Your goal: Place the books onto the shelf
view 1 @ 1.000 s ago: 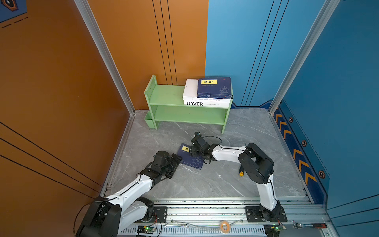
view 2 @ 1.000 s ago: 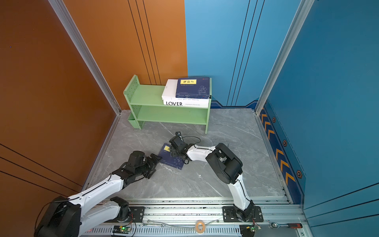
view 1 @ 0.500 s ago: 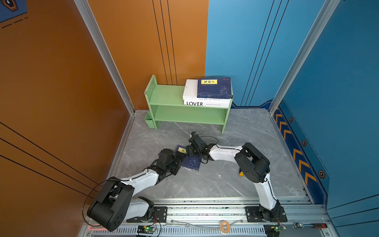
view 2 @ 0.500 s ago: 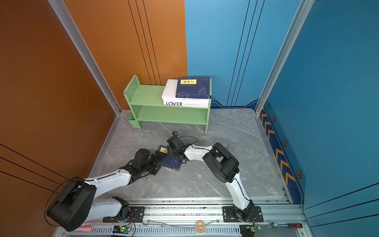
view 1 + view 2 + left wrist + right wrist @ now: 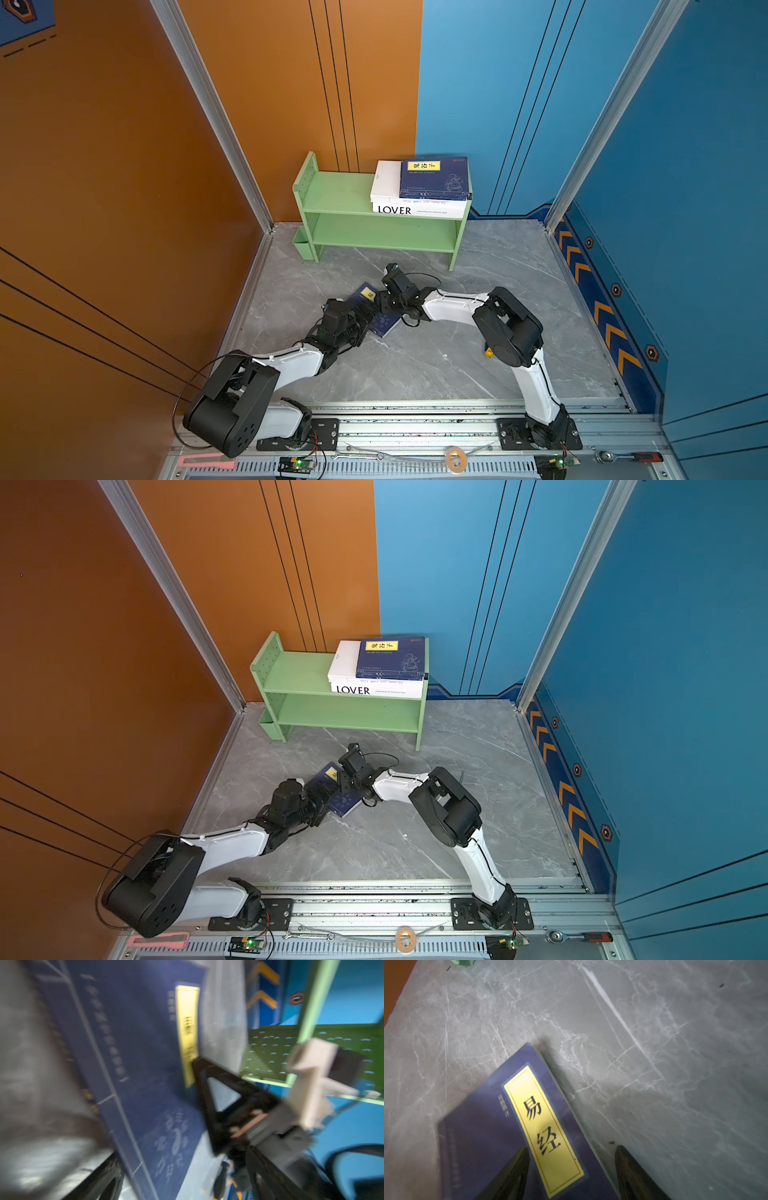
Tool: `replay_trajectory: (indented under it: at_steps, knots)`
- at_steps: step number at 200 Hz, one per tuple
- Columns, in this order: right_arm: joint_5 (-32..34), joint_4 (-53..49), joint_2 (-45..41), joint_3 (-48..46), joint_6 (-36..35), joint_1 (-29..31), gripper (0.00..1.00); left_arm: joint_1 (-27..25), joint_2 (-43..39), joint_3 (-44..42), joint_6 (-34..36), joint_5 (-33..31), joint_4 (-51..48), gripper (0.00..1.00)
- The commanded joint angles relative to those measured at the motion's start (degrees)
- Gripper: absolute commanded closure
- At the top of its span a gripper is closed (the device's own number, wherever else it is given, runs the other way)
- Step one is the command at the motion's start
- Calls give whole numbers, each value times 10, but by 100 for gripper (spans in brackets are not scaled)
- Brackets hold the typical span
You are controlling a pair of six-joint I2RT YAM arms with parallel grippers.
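A dark blue book point(image 5: 387, 323) point(image 5: 345, 803) with a yellow label lies on the grey floor in front of the green shelf point(image 5: 340, 199) point(image 5: 299, 675). My right gripper point(image 5: 380, 302) point(image 5: 572, 1148) is open over the book's point(image 5: 483, 1130) right edge, with one finger on the cover and the other above the floor. My left gripper point(image 5: 360, 318) point(image 5: 178, 1167) is open at the book's point(image 5: 135, 1053) near-left edge, which lies between its fingers; that view is blurred. On the shelf's top lie a white book point(image 5: 388, 183) and a blue book point(image 5: 434, 178).
A small green bin point(image 5: 302, 245) hangs at the shelf's left foot. Orange and blue walls close in the floor on three sides. A tape roll point(image 5: 454, 458) and hand tools lie on the front rail. A small yellow object point(image 5: 488, 353) sits beside the right arm.
The left arm has swung in from the left until its gripper reached the book's edge. The right gripper has shifted slightly left over the book, and both grippers have narrowed a little.
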Motion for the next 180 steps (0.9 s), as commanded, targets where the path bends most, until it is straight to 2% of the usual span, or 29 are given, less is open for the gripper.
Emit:
replay_trajectory:
  at_steps: [1, 5, 9, 54, 139, 180]
  knots:
    - [-99, -79, 36, -19, 18, 35, 33, 2, -21, 15, 10, 25, 82, 13]
    - [-101, -77, 35, -19, 20, 34, 32, 5, -18, 13, 4, 27, 83, 13]
    - [-103, -74, 35, -18, 21, 32, 32, 5, -15, 10, -1, 29, 83, 17]
    - [-119, -41, 30, -33, 46, 23, 33, 7, 4, -15, -21, 21, 109, 26]
    - [-102, -16, -2, -77, 71, 2, 33, 12, 19, -30, -36, 35, 69, 62]
    - [-94, -14, -21, -78, 73, -12, 33, 12, 1, -25, -11, 45, 11, 85]
